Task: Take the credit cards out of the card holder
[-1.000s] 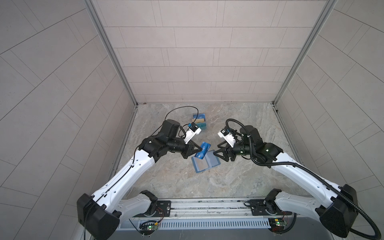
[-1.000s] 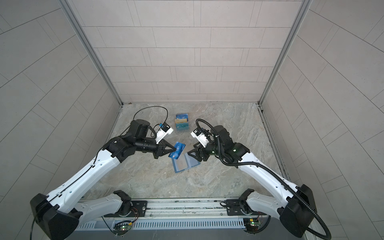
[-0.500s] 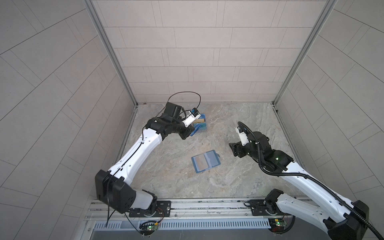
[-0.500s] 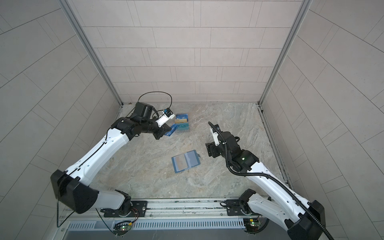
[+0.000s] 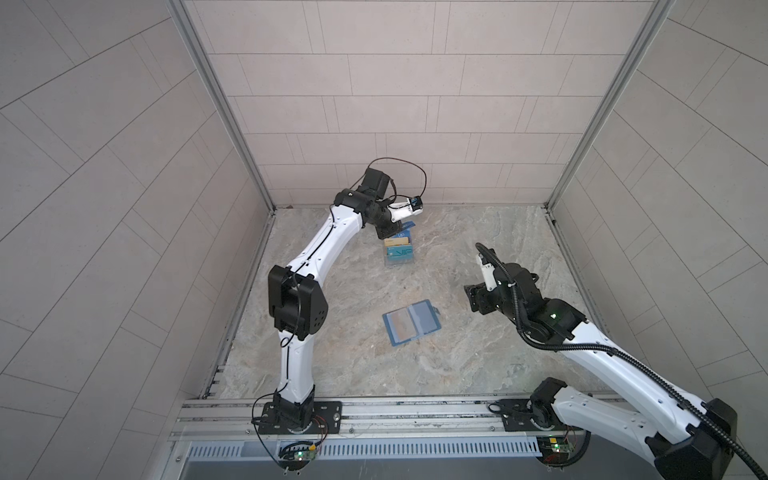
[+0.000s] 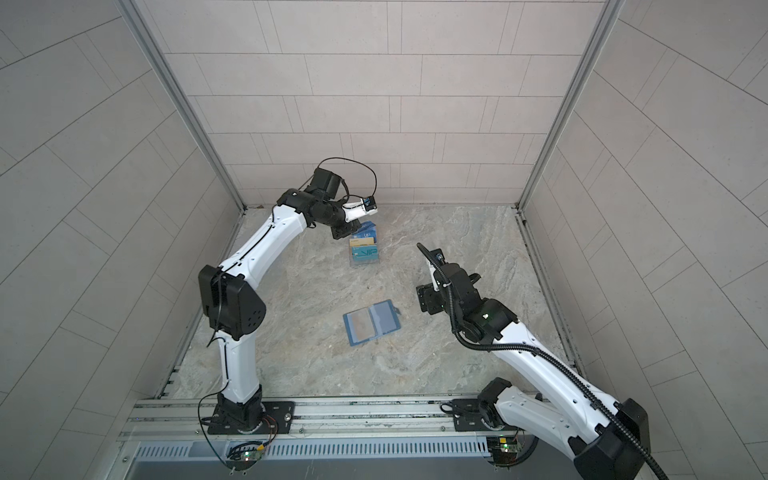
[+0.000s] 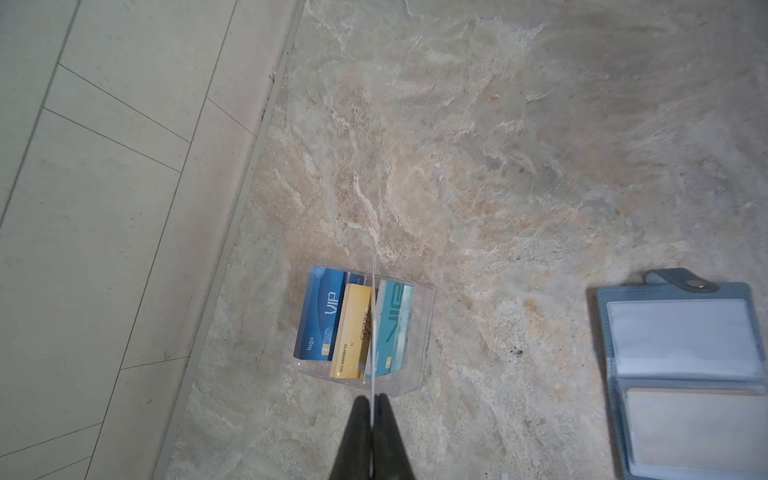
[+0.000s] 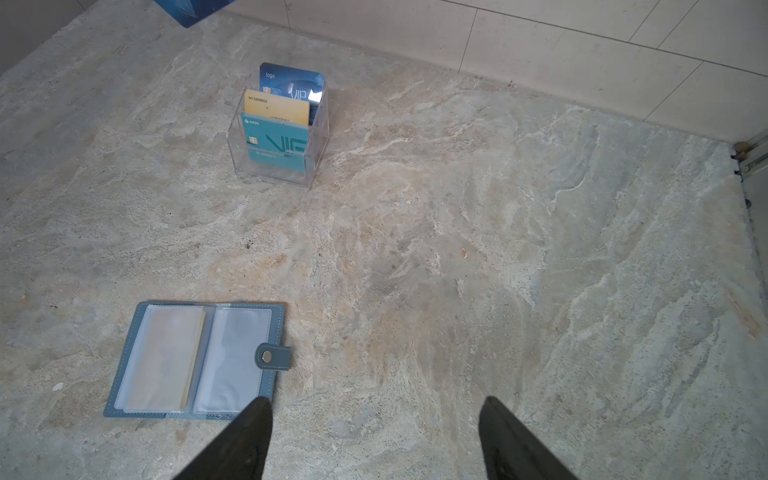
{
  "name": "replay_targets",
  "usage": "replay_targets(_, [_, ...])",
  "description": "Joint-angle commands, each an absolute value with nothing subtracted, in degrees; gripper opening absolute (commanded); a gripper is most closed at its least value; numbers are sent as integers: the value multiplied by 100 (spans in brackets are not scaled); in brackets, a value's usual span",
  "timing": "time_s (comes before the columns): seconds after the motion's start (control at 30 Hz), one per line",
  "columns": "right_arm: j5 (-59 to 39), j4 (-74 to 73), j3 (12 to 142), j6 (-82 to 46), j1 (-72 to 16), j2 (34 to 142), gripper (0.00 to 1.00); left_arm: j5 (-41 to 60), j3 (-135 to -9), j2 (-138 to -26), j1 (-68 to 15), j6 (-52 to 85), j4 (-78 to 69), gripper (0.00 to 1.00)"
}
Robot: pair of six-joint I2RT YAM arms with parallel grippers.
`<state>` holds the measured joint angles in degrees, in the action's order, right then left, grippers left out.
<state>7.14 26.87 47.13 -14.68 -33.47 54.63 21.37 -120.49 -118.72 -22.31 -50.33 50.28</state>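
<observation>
Card holder open flat mid-counter, snap tab on side toward right arm; gold card in one clear sleeve. Right pincer released, jaws wide, hovering just beside holder. Left pincer clenched on blue card, over clear stand near back wall; three cards upright in stand

L gripper far back, tight on card; R gripper mid-air, jaws wide apart
</observation>
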Motion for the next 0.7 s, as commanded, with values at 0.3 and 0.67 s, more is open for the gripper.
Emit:
replay_targets(0.3, [875,2936,4721,-1688,-3347,5205,81,1388,-12367,-12729,-2136,-5492,4291,0])
replay_targets(0.67, [863,2827,4538,-1778,-3344,5081,81,1502,-12809,-13166,-2137,-5786,4468,0])
